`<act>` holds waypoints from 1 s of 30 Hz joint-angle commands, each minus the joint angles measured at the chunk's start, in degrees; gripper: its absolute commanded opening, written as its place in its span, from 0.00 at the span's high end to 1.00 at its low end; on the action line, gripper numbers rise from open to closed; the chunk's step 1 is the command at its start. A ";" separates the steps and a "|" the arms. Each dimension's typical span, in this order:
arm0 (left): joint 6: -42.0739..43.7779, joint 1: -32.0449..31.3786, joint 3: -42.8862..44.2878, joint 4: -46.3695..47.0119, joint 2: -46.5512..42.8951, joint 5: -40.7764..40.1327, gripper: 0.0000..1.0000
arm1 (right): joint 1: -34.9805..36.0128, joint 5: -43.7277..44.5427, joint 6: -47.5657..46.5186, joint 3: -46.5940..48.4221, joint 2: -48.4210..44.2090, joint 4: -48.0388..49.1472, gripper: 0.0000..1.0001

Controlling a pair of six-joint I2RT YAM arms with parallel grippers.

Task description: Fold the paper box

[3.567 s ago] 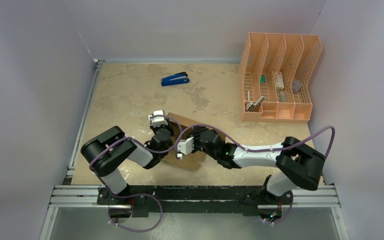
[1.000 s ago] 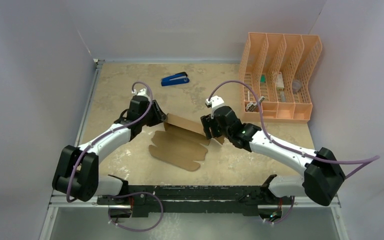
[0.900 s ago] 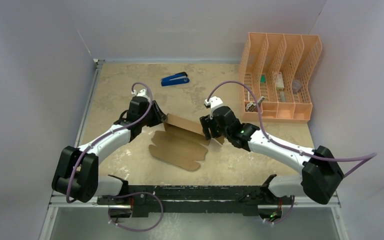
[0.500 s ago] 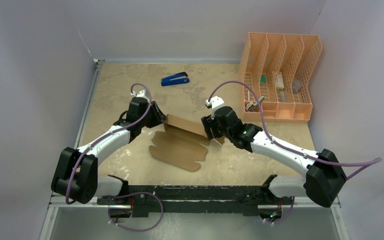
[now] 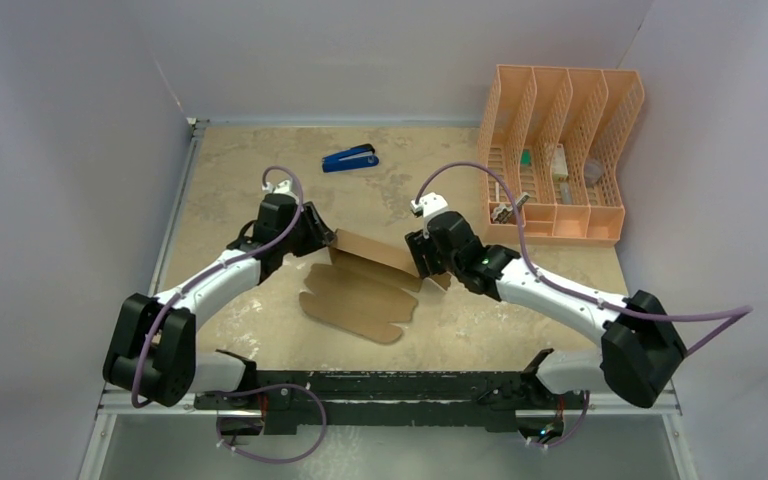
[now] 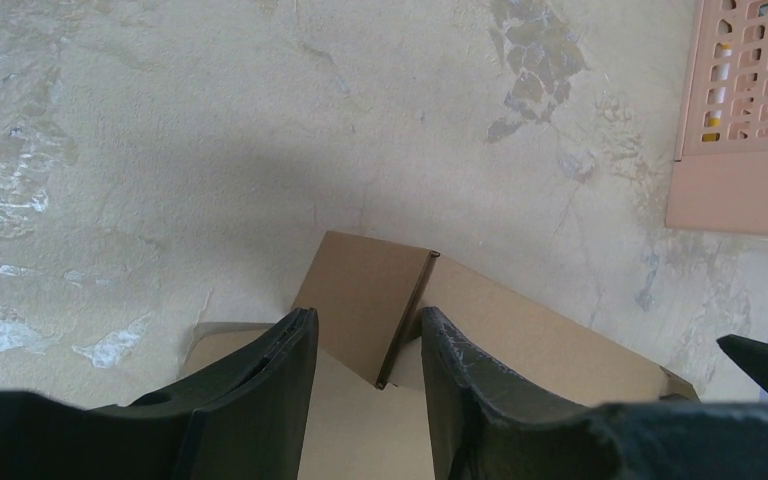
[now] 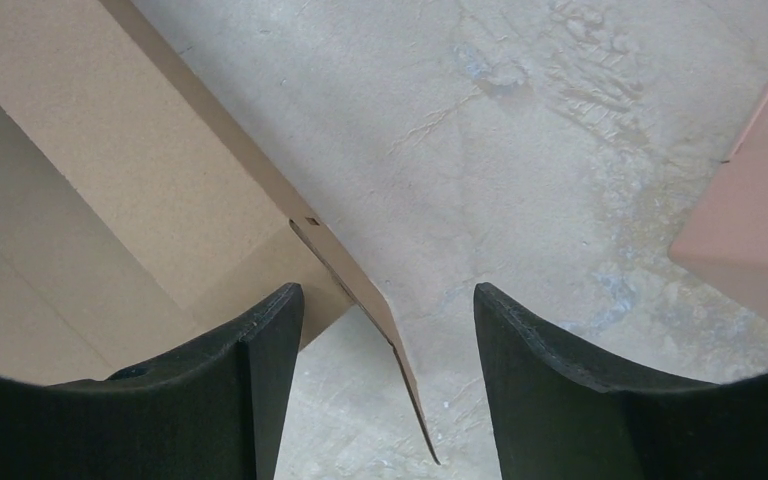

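Note:
The paper box (image 5: pixel 355 300) is a brown cardboard sheet lying flat near the table's middle, with its far panel (image 5: pixel 372 250) folded up. My left gripper (image 5: pixel 328 240) is at the panel's left end. In the left wrist view its open jaws (image 6: pixel 367 318) straddle an upright side flap (image 6: pixel 360 290), whose edge stands close to the right finger (image 6: pixel 460 370). My right gripper (image 5: pixel 422 262) is at the panel's right end. Its open jaws (image 7: pixel 385 290) straddle the thin edge of the other side flap (image 7: pixel 405 385), with a gap on both sides.
A blue stapler (image 5: pixel 350 158) lies at the back of the table. A peach-orange mesh file organizer (image 5: pixel 560 150) with small items stands at the back right, close to the right arm; its corner shows in both wrist views (image 6: pixel 750 110) (image 7: pixel 760 230). Walls close in the sides.
Both arms have turned, and the right gripper has moved from over the sheet out to its end of the raised panel. Over the last second the left stays almost still and the right shifts a little; the left jaws widen slightly and the right narrow slightly.

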 commanded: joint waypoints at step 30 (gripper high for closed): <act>-2.53 0.33 4.56 -8.86 -5.49 -3.92 0.38 | -1.46 5.21 -11.80 3.95 1.43 7.77 0.18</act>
